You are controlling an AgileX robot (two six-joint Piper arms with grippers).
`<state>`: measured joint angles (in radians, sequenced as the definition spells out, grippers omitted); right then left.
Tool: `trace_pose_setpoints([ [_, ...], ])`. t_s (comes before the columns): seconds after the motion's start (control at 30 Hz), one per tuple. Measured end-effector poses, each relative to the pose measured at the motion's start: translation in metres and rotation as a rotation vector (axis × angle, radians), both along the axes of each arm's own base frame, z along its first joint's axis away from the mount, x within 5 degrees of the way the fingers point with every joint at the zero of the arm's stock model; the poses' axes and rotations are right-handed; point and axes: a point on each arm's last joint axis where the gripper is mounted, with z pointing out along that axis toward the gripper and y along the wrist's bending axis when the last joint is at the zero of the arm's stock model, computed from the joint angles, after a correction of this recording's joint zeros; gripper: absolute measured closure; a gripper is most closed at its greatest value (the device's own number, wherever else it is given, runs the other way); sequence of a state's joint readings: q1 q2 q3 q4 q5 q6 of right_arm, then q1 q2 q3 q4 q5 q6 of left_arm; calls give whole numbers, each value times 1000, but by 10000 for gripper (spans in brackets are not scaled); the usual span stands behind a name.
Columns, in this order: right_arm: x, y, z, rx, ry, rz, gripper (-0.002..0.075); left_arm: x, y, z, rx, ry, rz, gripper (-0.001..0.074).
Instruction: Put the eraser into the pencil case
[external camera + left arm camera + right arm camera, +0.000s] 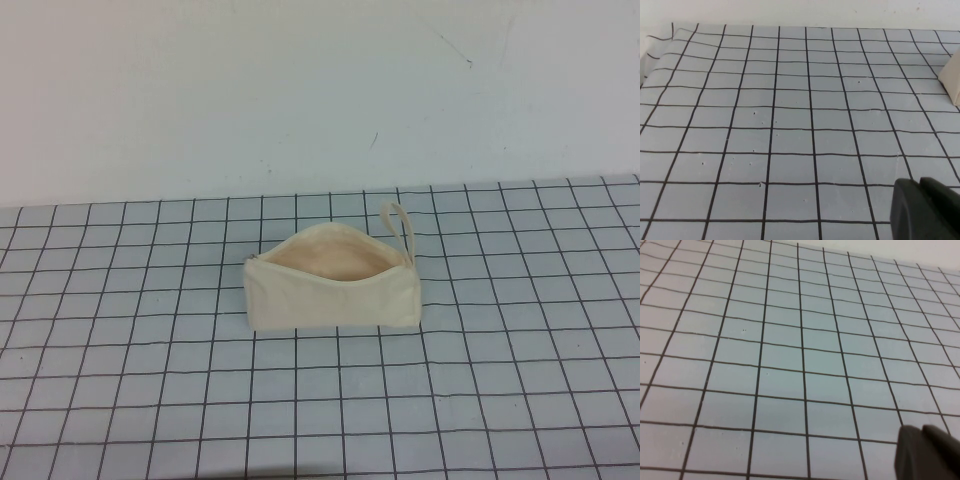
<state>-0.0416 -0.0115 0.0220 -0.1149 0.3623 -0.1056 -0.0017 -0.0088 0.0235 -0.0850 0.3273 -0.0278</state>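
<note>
The cream canvas pencil case point(333, 291) stands on the grid mat in the middle of the high view, its zip mouth open upward and its loop strap point(398, 222) at its far right end. A corner of it shows in the left wrist view point(952, 84). The eraser is not in sight in any view, and the pouch's visible inside looks bare. My left gripper point(920, 181) hovers over bare mat, fingers together and empty. My right gripper point(921, 429) is likewise shut and empty over bare mat. Neither arm shows in the high view.
The blue-grey mat with black grid lines point(500, 400) covers the table up to a white wall point(300, 90) behind. The mat's left edge shows in the left wrist view point(650, 45).
</note>
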Motion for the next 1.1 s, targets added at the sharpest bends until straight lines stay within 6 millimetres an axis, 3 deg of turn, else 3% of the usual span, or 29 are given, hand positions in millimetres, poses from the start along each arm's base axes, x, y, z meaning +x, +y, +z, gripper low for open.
trace_pose_setpoints([
  [1.1, 0, 0, 0, 0, 0, 0, 729, 0, 0, 0, -28, 4, 6, 736],
])
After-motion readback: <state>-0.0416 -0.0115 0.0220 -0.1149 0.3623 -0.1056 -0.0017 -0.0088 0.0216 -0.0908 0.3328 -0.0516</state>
